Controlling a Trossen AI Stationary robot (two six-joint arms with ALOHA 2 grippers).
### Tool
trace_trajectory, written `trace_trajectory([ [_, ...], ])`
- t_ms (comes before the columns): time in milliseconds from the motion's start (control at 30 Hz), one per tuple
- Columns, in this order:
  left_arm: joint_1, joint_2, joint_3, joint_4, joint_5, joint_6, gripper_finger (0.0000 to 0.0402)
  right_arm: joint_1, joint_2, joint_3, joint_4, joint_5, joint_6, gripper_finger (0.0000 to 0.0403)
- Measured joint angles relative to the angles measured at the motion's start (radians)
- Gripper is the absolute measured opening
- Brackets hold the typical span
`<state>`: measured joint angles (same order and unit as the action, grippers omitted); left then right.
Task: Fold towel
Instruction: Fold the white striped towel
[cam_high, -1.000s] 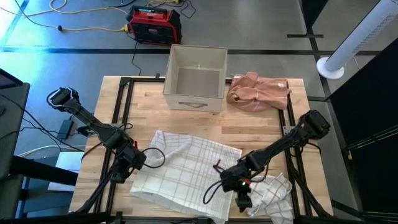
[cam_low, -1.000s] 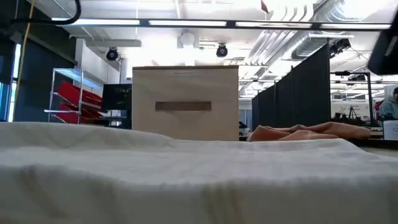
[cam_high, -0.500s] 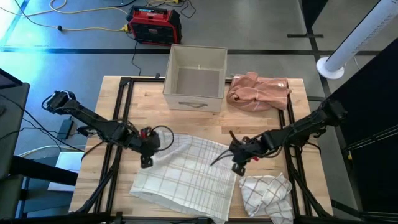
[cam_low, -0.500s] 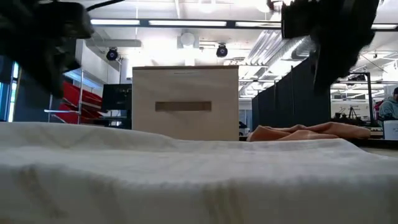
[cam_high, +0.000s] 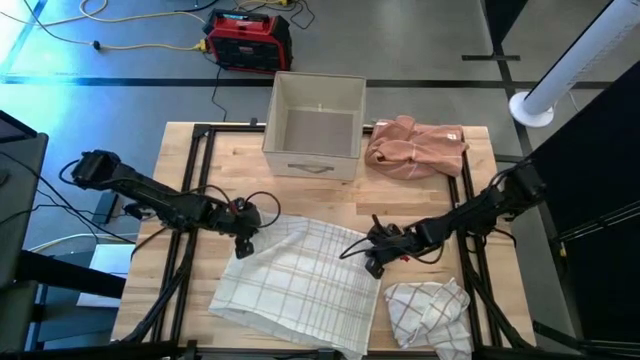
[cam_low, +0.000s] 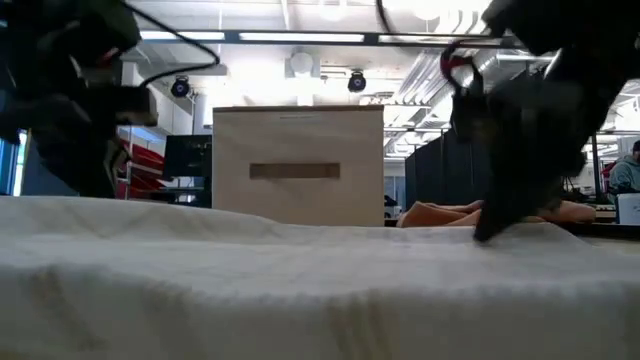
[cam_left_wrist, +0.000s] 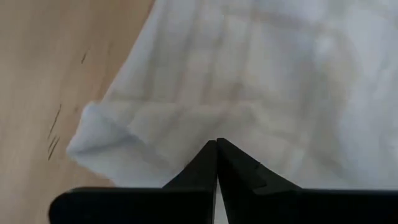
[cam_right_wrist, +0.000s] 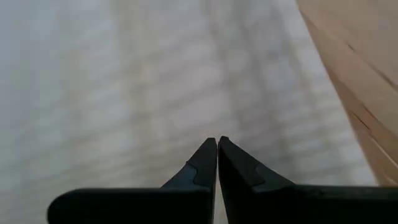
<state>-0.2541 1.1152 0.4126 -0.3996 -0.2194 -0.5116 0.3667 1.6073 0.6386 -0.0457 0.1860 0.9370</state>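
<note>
Spread flat on the wooden table (cam_high: 420, 200), in front of the open box (cam_high: 315, 125): a white checked towel (cam_high: 300, 280). Poised at its far left corner, left end effector (cam_high: 243, 247), fingers pressed together with no cloth between. At the far right corner, right end effector (cam_high: 372, 265), likewise closed and empty. Behind, beside the box, a crumpled pink cloth (cam_high: 415, 146); right of the towel, a second white towel (cam_high: 428, 310).

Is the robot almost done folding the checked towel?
Not yet. The checked towel lies spread out on the table, with no neat fold showing. The left gripper and right gripper sit shut at its two far corners, fingertips together over the cloth. The folding itself is still left, and a crumpled towel waits nearby.
</note>
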Motion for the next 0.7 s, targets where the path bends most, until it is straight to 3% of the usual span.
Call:
trace_trajectory([
  [200,0.041,0.007,-0.034,-0.035,-0.038,-0.117,0.0000,0.000,0.005,0.008,-0.098,-0.027,0.027,0.0000],
  [433,0.045,0.005,-0.029,-0.212,-0.092,-0.263,0.0000,-0.001,-0.128,-0.001,-0.393,-0.039,-0.053,0.0000],
  [567,0.044,-0.005,0.012,-0.280,-0.074,-0.323,0.0000,-0.016,-0.216,-0.002,-0.384,-0.061,-0.082,0.0000],
  [700,0.015,-0.021,0.100,-0.124,-0.061,-0.219,0.0000,-0.005,-0.283,-0.001,-0.330,-0.122,-0.077,0.0000],
])
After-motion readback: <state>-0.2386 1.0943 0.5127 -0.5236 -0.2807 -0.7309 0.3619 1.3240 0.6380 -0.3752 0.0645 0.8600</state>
